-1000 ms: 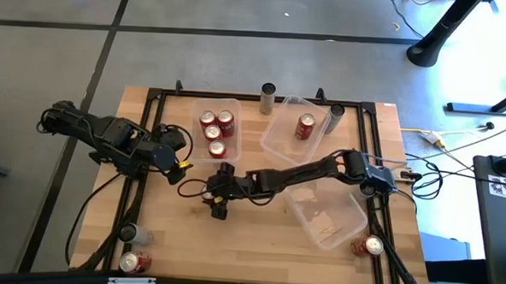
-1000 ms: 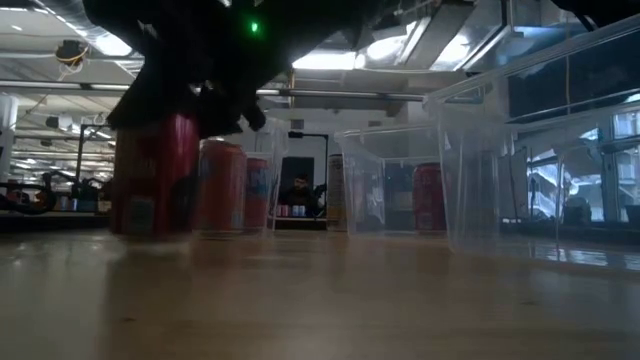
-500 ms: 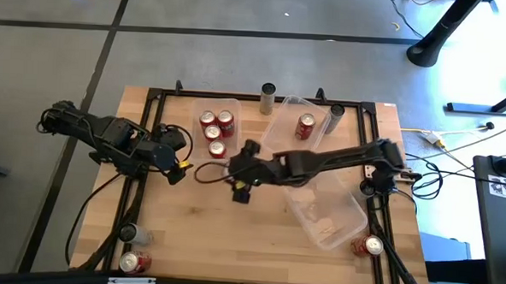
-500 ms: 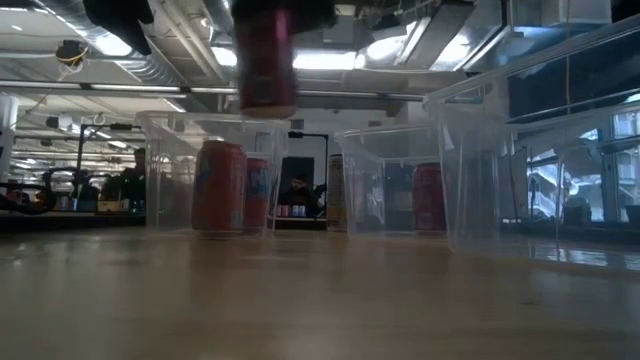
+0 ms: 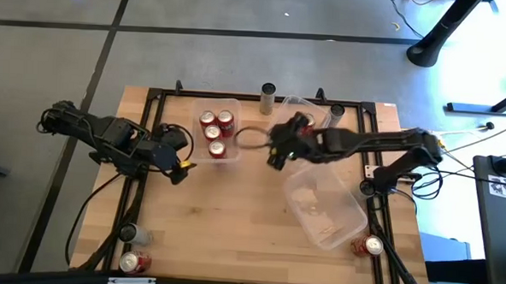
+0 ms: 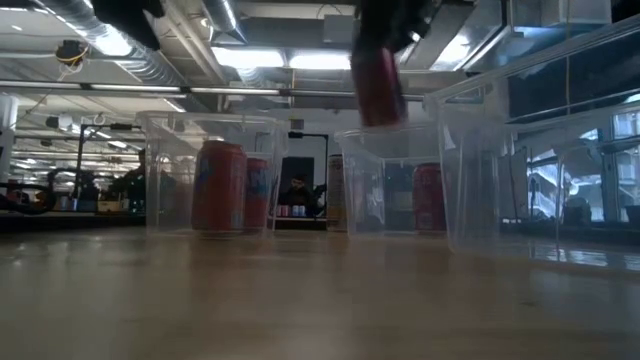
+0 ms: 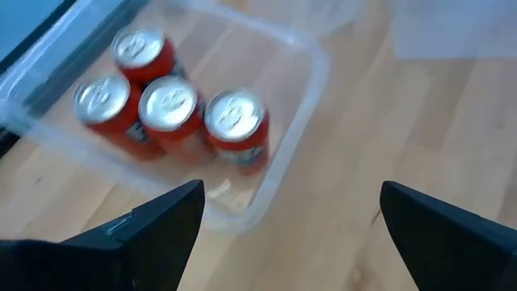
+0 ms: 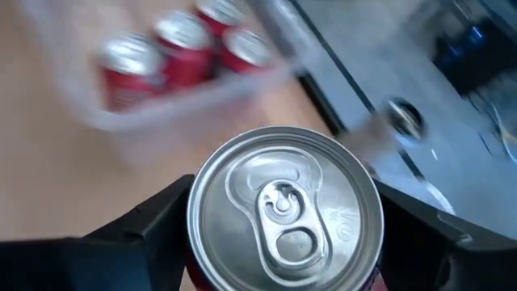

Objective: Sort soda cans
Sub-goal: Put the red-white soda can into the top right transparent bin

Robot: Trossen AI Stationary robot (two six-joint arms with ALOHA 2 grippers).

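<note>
Looking down on the counter (image 5: 232,218), we see the right tool (image 5: 280,143) reaching in from the right and hanging above the gap between two clear bins at the far side. Its fingers are clamped on a red soda can (image 8: 284,212); in the right wrist view the can's silver top fills the space between the two dark fingers (image 8: 141,230), and in the low view the can (image 6: 377,82) hangs in the air, tilted, above the rim of the middle bin (image 6: 390,180).

We find the left tool (image 5: 177,160) near the counter's left edge, just beside the left bin (image 5: 235,103), with its fingers (image 7: 153,230) standing apart and nothing between them. That bin holds four red cans (image 7: 170,109) standing upright, close together.

We count further cans around the edges: a grey one (image 5: 268,97) standing at the far edge between the bins, another (image 5: 334,116) by the far right, two at the near left corner (image 5: 133,261) and one at the near right corner (image 5: 372,246). A third bin (image 5: 327,215) lies on the right of the counter.
</note>
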